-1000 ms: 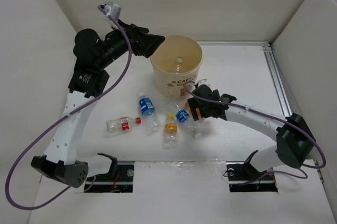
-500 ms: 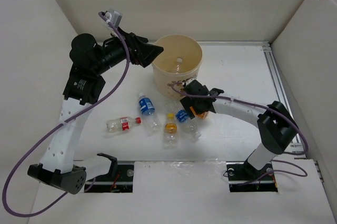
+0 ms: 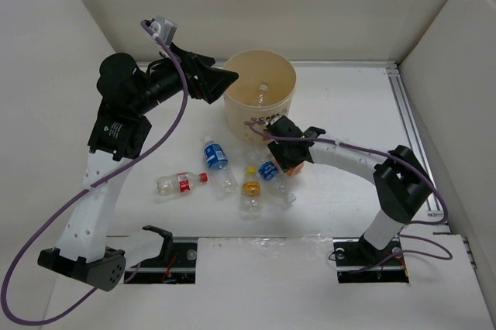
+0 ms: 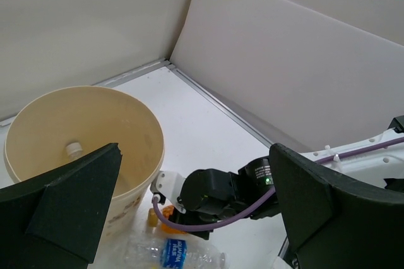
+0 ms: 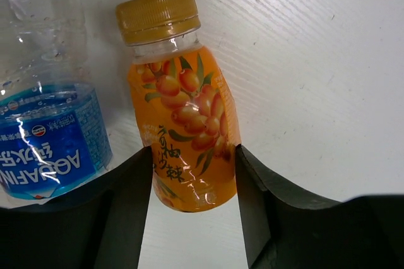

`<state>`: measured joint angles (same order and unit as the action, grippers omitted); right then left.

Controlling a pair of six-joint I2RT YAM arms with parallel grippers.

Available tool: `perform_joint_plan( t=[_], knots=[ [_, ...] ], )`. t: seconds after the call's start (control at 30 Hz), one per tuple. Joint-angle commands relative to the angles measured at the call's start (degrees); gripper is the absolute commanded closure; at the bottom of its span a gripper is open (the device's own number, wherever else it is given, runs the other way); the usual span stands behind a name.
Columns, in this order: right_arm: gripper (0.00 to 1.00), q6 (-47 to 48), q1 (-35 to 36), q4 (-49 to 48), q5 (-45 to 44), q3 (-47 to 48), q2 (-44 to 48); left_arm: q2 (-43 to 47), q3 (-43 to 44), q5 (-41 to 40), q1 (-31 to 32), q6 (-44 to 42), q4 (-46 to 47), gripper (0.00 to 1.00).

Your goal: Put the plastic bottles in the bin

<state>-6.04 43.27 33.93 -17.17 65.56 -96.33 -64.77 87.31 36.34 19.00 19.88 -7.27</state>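
In the right wrist view a small orange bottle (image 5: 183, 117) with a yellow cap lies on the white table, and my right gripper (image 5: 194, 155) is shut on its lower body, one finger touching each side. A blue-label bottle (image 5: 50, 143) lies right beside it. Seen from above, my right gripper (image 3: 285, 161) is low on the table, just in front of the tan bin (image 3: 260, 105). My left gripper (image 3: 223, 80) hangs open and empty over the bin's left rim. A clear bottle (image 4: 74, 149) lies inside the bin (image 4: 136, 155).
More bottles lie left of the right gripper: a blue-label bottle (image 3: 216, 156), a red-label bottle (image 3: 180, 183), one with an orange cap (image 3: 250, 194) and a blue-label one (image 3: 271, 172). White walls enclose the table; a metal rail (image 3: 407, 125) runs along the right.
My right arm has reached left toward the bottles in front of the bin and its jaws have closed onto the orange bottle. The left arm has drifted slightly back toward me, still open.
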Motion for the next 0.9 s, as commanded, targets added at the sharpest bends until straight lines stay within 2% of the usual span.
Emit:
perform_joint_plan(
  t=[0.0,0.03,0.07,0.1,0.13,0.23,0.27,0.37,0.4,0.43,0.7,0.87],
  knots=[
    [0.48,-1.3,1.6,2.6,-0.1,2.0,-0.3,1.5,0.2,0.0,0.6,-1.0,1.1,0.00],
    [0.50,-1.9,1.6,3.3,-0.1,2.0,0.5,1.5,0.2,0.0,0.6,-1.0,1.1,0.00],
    [0.66,-2.0,2.3,3.3,-0.1,2.0,1.3,1.5,0.2,0.0,0.6,-1.0,1.1,0.00],
    [0.76,-2.5,2.3,3.3,-0.1,2.0,1.3,1.5,0.2,0.0,0.6,-1.0,1.1,0.00],
    [0.78,-3.0,2.3,3.3,-1.1,2.0,2.0,1.0,0.2,0.0,0.6,-1.0,1.1,0.00],
    [0.73,-3.0,2.3,3.3,-0.3,2.0,2.0,1.0,0.2,0.0,0.6,-0.5,1.6,0.00],
    [0.67,-3.0,2.3,3.9,0.3,2.0,1.0,1.0,0.2,0.0,0.6,-0.5,1.6,0.00],
    [0.67,-3.0,2.3,4.5,0.3,2.6,-0.9,1.0,0.2,0.0,0.6,-0.5,1.6,0.00],
    [0.88,-3.0,2.9,4.5,0.3,3.3,-1.4,1.0,0.2,0.0,0.6,-0.5,1.6,0.00],
    [1.00,-3.0,2.9,4.5,-0.6,3.3,-1.4,1.0,0.2,-0.6,0.6,-0.5,1.1,0.00],
    [1.00,-9.5,3.9,8.8,-7.3,3.3,0.5,0.4,0.2,-1.7,0.6,-1.0,0.6,0.00],
    [1.00,-12.8,3.9,11.9,-10.3,3.3,7.9,-0.1,-0.9,-1.7,0.6,-0.5,1.3,0.00]
  ],
)
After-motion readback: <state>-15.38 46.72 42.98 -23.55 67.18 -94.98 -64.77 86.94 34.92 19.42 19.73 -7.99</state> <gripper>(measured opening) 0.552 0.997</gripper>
